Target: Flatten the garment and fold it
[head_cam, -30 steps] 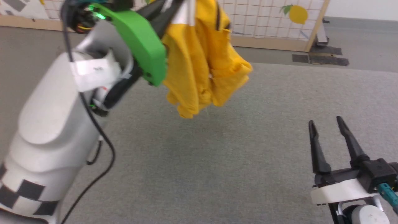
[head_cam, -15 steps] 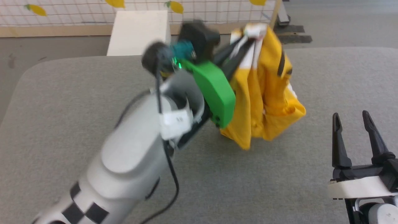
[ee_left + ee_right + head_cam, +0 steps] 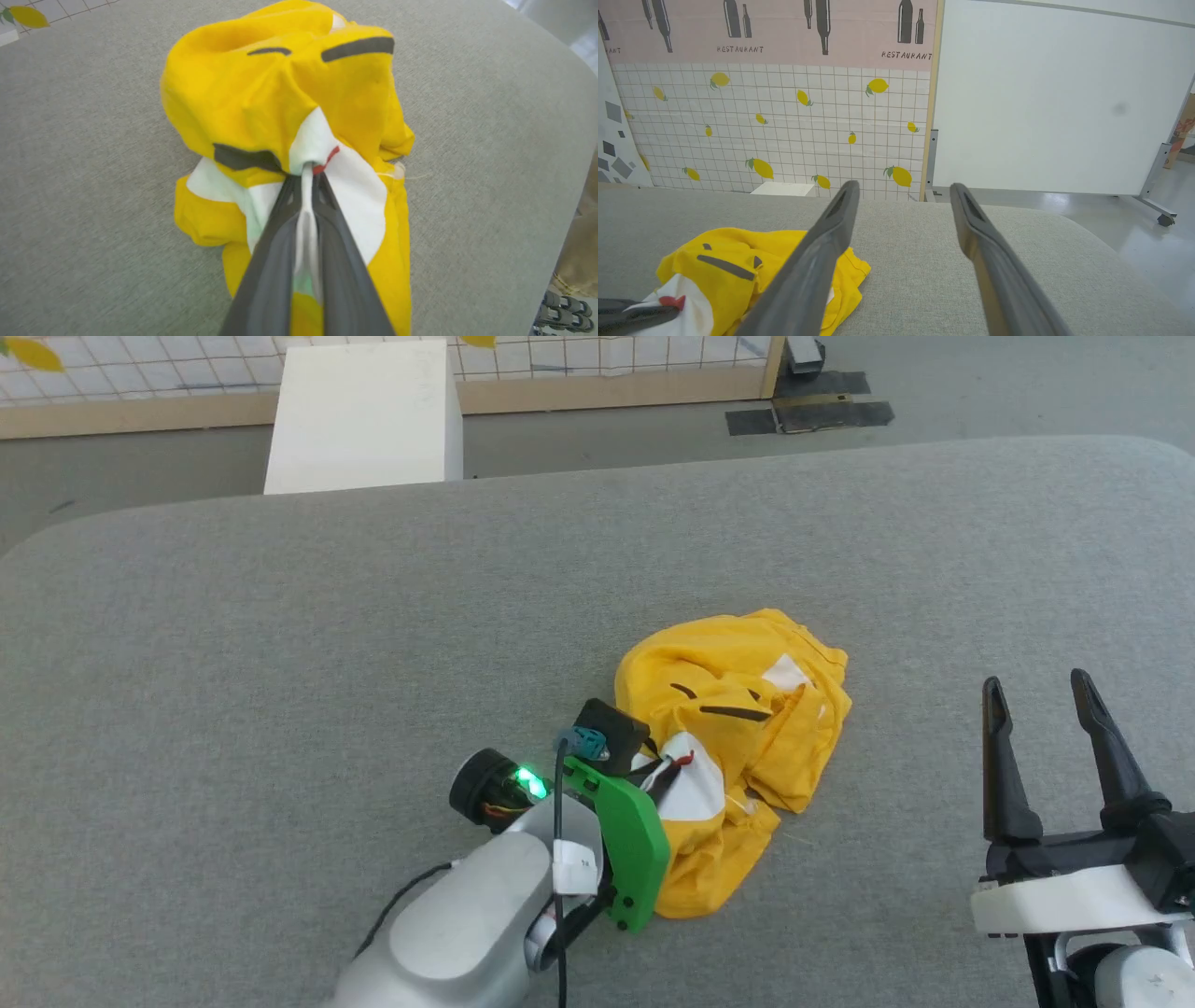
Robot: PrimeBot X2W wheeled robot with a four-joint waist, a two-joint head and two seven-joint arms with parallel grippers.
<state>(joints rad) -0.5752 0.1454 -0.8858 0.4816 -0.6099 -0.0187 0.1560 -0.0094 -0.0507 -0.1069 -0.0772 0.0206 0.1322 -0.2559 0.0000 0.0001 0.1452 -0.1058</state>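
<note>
Down from mid-air, the garment point(image 3: 724, 658) lies crumpled on a seemingly felted surface point(image 3: 280, 663).

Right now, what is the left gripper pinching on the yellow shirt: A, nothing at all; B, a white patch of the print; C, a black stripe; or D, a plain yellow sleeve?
B: in the left wrist view the left gripper is shut on a white fold of the garment, right beside a small red mark, with the black stripes lying farther off.
</note>
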